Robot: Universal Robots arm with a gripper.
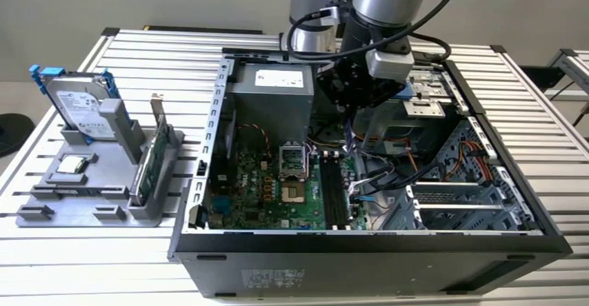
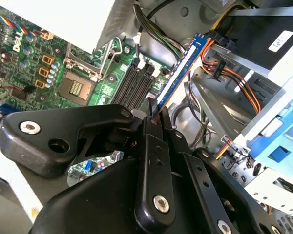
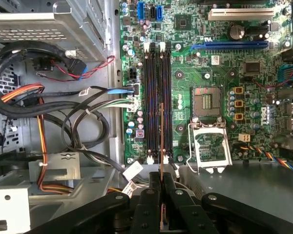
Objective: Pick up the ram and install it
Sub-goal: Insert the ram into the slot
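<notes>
One tool (image 2: 154, 114) pinches a single ram (image 2: 178, 70), a thin blue-edged stick, its two black fingers (image 3: 151, 200) closed on the stick's middle. The ram hangs above the green motherboard (image 3: 215, 73), lined up over its long black memory slots (image 3: 155, 97) inside one open metal computer case (image 1: 368, 240).

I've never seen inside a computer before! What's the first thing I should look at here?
Look first at the black metal pincer holding the ram, a thin blue-edged circuit stick, above the open black computer case. Right below it, in the first wrist view, lie the long black memory slots on the green motherboard. Bright orange cables curl beside the board.
</notes>
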